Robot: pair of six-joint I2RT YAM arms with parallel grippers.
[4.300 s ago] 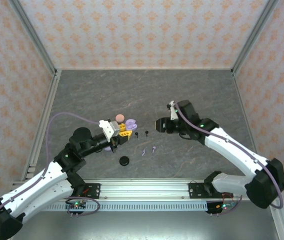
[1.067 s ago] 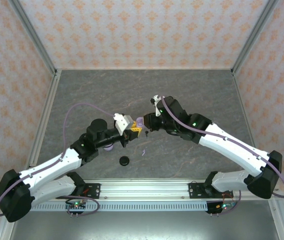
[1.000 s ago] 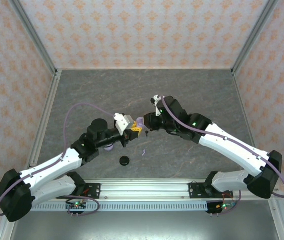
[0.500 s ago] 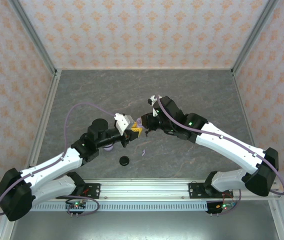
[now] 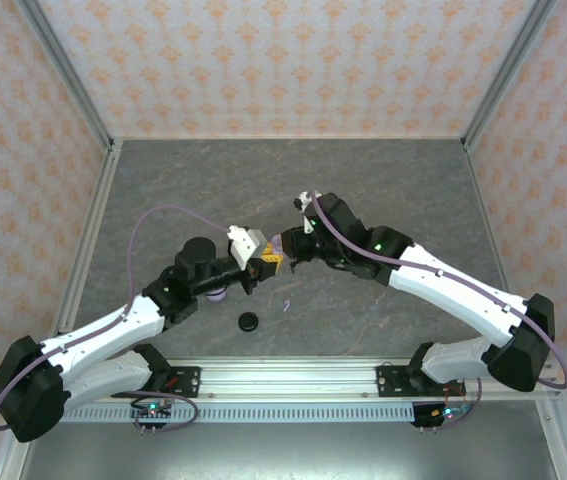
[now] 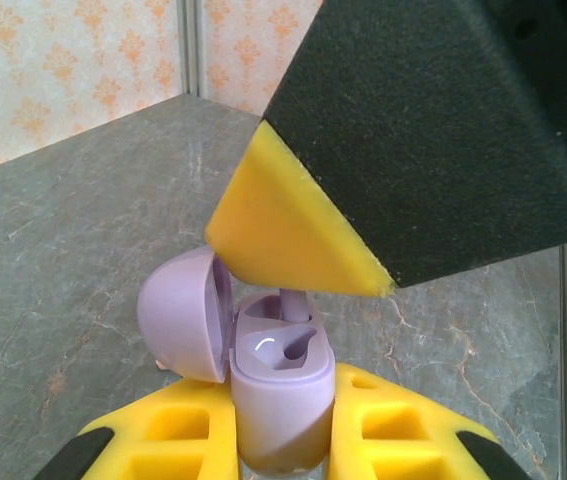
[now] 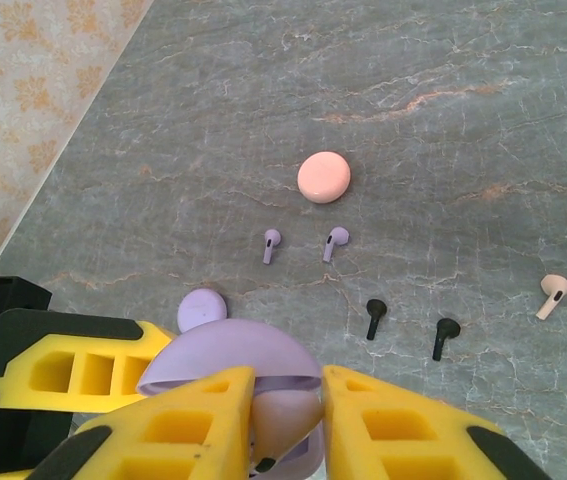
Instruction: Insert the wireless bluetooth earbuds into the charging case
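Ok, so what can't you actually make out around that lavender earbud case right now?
Left wrist view: the upper part of the lavender earbud, and whether the right gripper pinches it, hidden behind that gripper's yellow-and-black finger.
Right wrist view: the slots of the open lavender plastic charging case, covered by the right gripper's fingers and the earbud between them.
Top view: the case and bud are too small to tell apart.

Grey marbled tabletop (image 5: 393,180); peach floral-patterned walls (image 5: 283,60) on three sides; aluminium corner posts (image 5: 69,70); even light.
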